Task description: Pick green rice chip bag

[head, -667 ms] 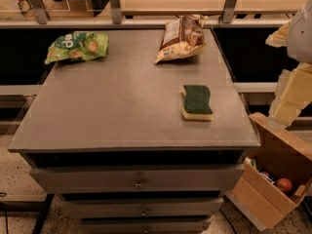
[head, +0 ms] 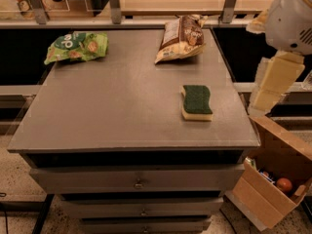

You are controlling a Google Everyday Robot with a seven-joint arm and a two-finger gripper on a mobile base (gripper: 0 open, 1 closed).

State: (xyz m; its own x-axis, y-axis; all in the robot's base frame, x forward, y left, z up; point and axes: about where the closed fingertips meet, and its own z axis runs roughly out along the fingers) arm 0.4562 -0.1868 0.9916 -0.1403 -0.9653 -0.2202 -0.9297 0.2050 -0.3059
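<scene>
The green rice chip bag (head: 76, 47) lies at the far left corner of the grey table top (head: 117, 106). It is bright green with white lettering and pictures of tan chips. My gripper (head: 267, 97) hangs beyond the table's right edge, under the white arm (head: 292, 18), well away from the bag and holding nothing that I can see.
A brown-and-cream snack bag (head: 181, 38) lies at the far right of the table. A dark green and yellow sponge (head: 196, 102) lies right of centre. An open cardboard box (head: 273, 179) stands on the floor at the right. Drawers (head: 139, 182) sit under the top, and a rail (head: 146, 21) runs behind it.
The arm and gripper have moved a little to the left, closer to the table's right edge. The bags and sponge have not moved.
</scene>
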